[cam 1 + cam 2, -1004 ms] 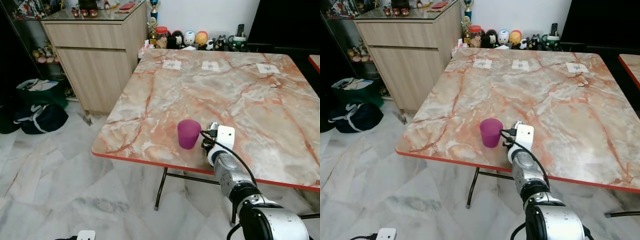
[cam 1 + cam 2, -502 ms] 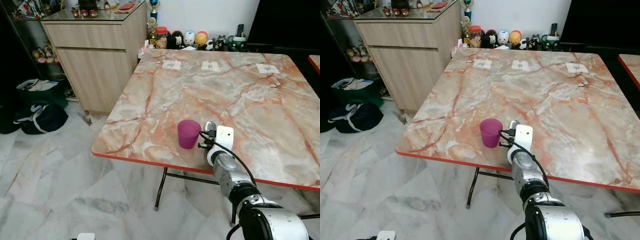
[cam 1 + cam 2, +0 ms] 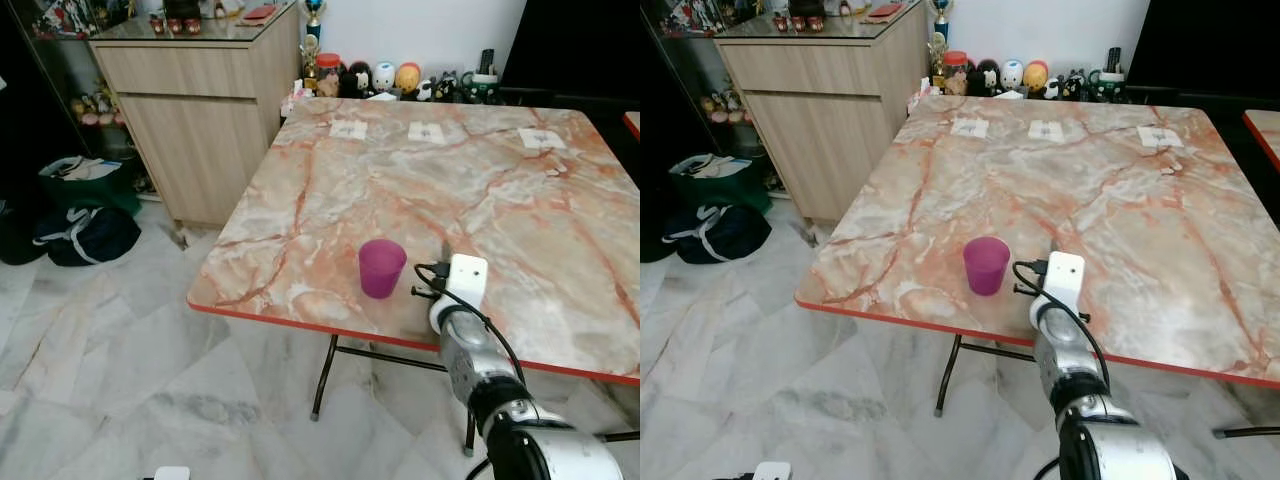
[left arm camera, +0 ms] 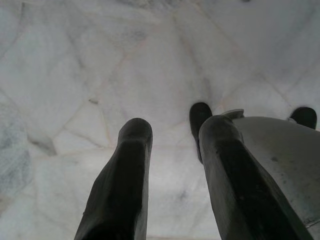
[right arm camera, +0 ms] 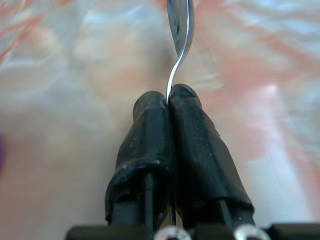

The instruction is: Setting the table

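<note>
Table (image 3: 520, 190) — square marble-pattern top in pink and cream, red edge, folding metal legs, standing on pale marble floor (image 3: 110, 340).

Purple cup (image 3: 381, 268) — upright near the table's front edge, empty as far as can be seen.

Right gripper (image 5: 170, 102) — over the table just at the cup's 3 o'clock, apart from it; fingers pressed together on the thin handle of a metal spoon (image 5: 179, 30), whose bowl reaches out past the fingertips above the tabletop.

Left gripper (image 4: 170, 135) — hanging idle over the floor, its two black fingers parted with nothing between them.

Three white paper labels (image 3: 427, 131) — in a row along the far edge at 12 o'clock; print too small to read.

Figurines and jars (image 3: 385, 77) — lined up behind the far edge.

Wooden cabinet (image 3: 200, 120) — at 10 o'clock; dark bags (image 3: 85, 232) on the floor beside it.
</note>
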